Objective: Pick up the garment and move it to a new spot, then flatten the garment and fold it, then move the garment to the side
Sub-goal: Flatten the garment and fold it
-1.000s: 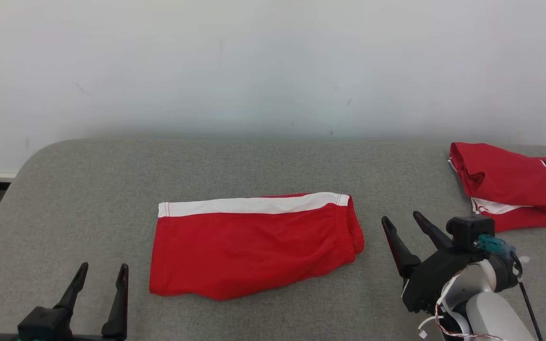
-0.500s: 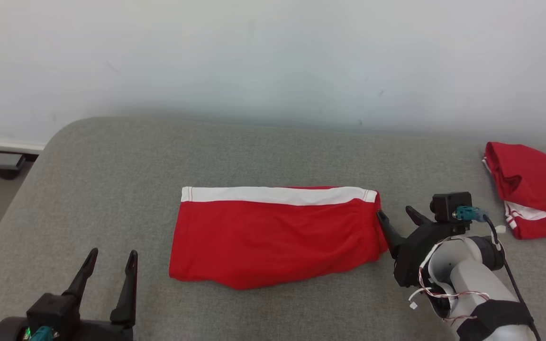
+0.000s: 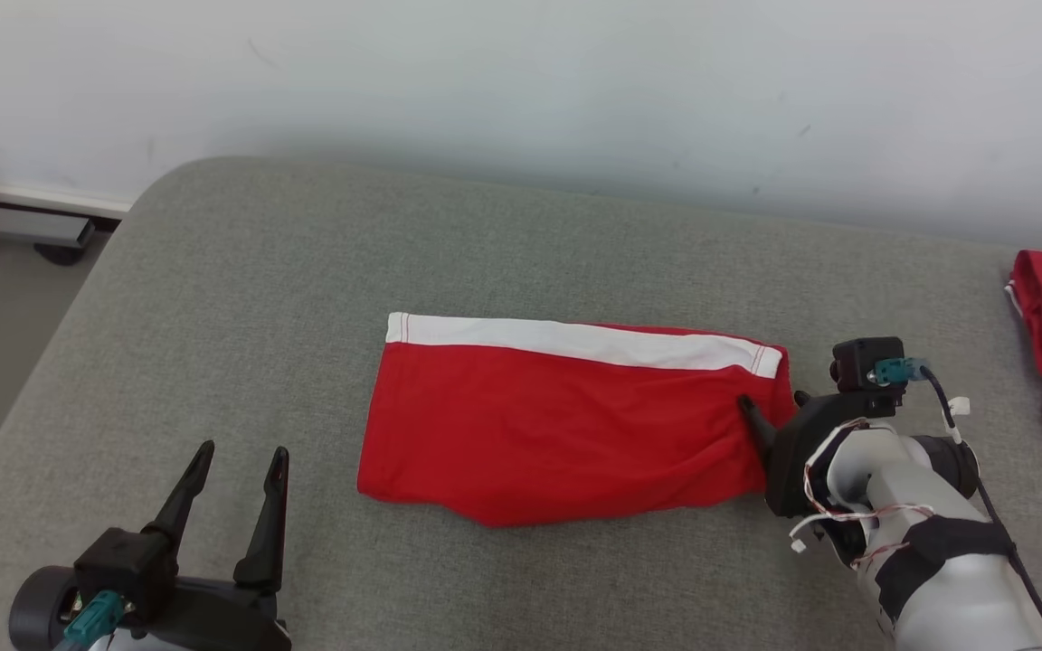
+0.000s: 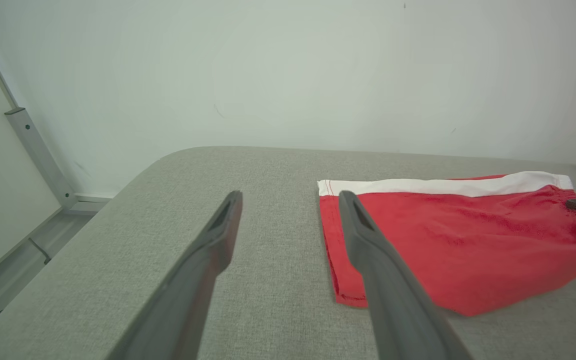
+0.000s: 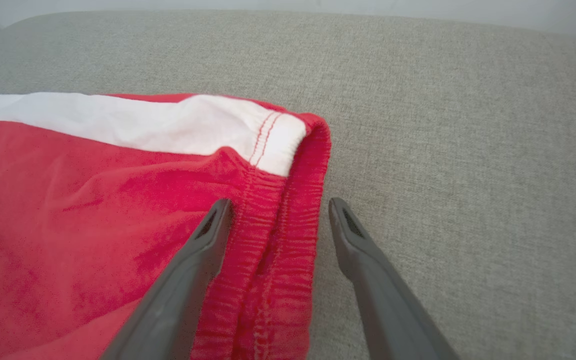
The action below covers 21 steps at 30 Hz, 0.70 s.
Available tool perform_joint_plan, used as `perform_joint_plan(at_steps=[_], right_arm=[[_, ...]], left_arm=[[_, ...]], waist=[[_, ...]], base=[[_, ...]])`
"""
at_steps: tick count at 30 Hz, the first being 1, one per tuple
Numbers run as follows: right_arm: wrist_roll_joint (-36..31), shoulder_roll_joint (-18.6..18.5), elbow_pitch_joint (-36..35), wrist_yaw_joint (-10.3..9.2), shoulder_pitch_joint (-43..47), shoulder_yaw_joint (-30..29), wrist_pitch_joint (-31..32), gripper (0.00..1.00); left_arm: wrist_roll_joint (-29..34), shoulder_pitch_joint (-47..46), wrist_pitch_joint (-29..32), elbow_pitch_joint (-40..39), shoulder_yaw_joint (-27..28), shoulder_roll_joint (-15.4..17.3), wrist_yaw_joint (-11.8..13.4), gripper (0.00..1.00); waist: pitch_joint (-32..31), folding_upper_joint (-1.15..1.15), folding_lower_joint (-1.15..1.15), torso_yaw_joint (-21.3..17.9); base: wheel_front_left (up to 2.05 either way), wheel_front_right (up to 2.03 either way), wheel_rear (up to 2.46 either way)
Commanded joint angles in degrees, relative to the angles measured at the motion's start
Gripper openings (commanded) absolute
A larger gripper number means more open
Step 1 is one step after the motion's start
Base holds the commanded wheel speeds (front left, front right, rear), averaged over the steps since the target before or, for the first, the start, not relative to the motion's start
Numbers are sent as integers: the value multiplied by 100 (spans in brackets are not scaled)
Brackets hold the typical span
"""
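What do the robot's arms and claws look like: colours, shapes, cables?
The left claw and the right claw each have two long, dark, tapering fingers on a black base, with a teal connector beside it. The right forearm is pale grey, wrapped by a black band, with thin red and white wires and a black cable.

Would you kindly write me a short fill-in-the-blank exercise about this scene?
The red shorts carry a ____ stripe along their far edge.
The right hand, open, straddles their elastic ____.
The left hand is open and holds ____.
Missing: white; waistband; nothing.
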Motion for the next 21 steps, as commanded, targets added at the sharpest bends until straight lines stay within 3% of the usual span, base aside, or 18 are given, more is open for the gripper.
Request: perform_joint_plan(at_steps=[1,7,14,15,16,17,18,21], right_arm=[[134,-18,67,-11,-128,-17,17,100],[663,-15,410,-11,-278,262,666,100],[1488,-12,231,-10,-327,808,1254,100],[1547,-10,241,-10,-338,860,1303,81],[1547,-10,241,-10,-338,860,1303,81],[1562,-7,257,-10,-362,910,1308,35],[1580,-6,270,-10,-382,960,1275,0],[1746,-14,259,-10,-398,1029,1238,0]], left_arm=[[-51,-83,-38,34,1,12,-14,100],[-53,-177,-91,186,-40,1,-44,100],[-87,-271,-130,295,-107,-10,-76,100],[-87,-287,-135,314,-121,-14,-90,100],[-87,-287,-135,314,-121,-14,-90,100],[-97,-304,-137,336,-136,-27,-110,100],[-95,-312,-142,364,-148,-32,-121,100],[-131,-320,-170,429,-147,-30,-128,100]], waist=[[81,-1,0,83],[64,-1,0,99],[47,-1,0,104],[52,-1,0,117],[52,-1,0,117],[58,-1,0,132],[61,-1,0,140],[48,-1,0,140]], base=[[0,0,0],[0,0,0],[0,0,0],[0,0,0],[0,0,0],[0,0,0],[0,0,0],[0,0,0]])
